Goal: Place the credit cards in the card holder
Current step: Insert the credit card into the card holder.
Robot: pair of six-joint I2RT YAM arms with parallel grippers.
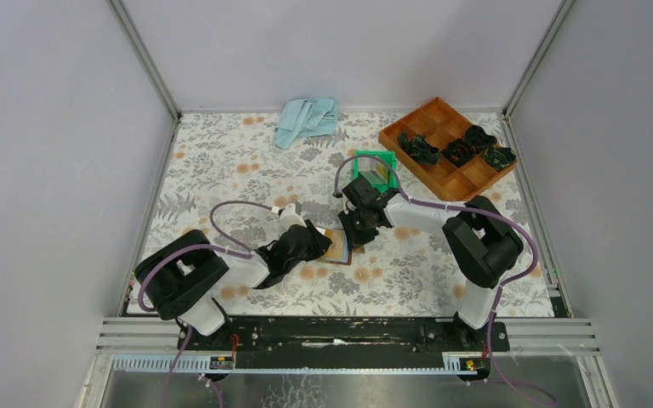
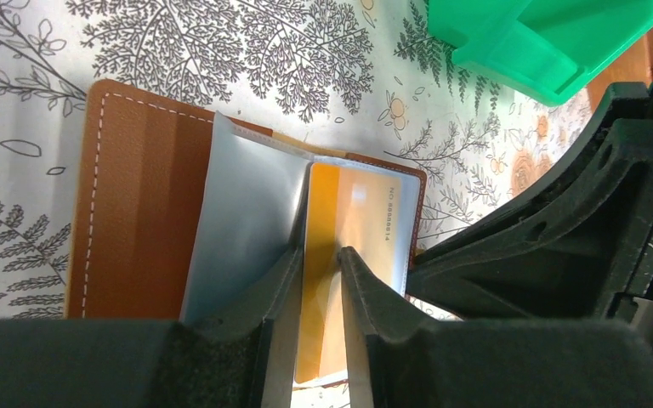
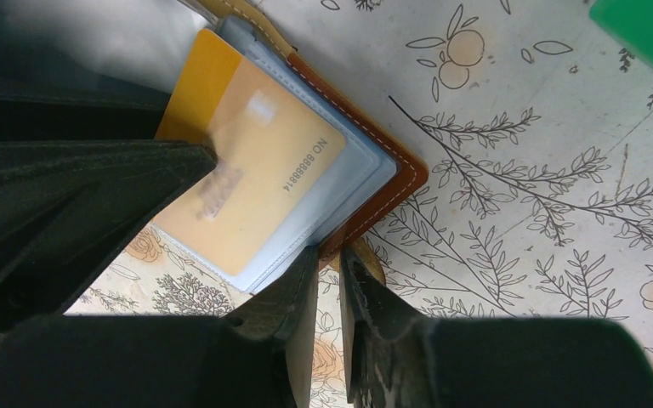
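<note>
Floral tbl cover (image 1: 221, 161): green bin (image 2: 544, 42), wooden tray (image 1: 417, 167), blue cloth (image 1: 306, 119) beyond arms. L gripper (image 2: 319, 253) jaws slightly apart over gold card (image 2: 357, 212); R gripper (image 3: 330, 255) pinches card holder (image 2: 144, 195) edge. Holder mostly hidden in top view.

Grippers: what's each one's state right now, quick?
Left gripper: slightly open over the gold card, not pinching it.
Right gripper: closed on the card holder edge.

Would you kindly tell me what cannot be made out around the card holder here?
- Top view: card holder mostly covered by left hand and right hand; contents too small to tell.
- Left wrist: near end of gold card hidden behind fingers.
- Right wrist: card print blurred except the number; whether the right hand pinches the holder's edge is unclear.
</note>
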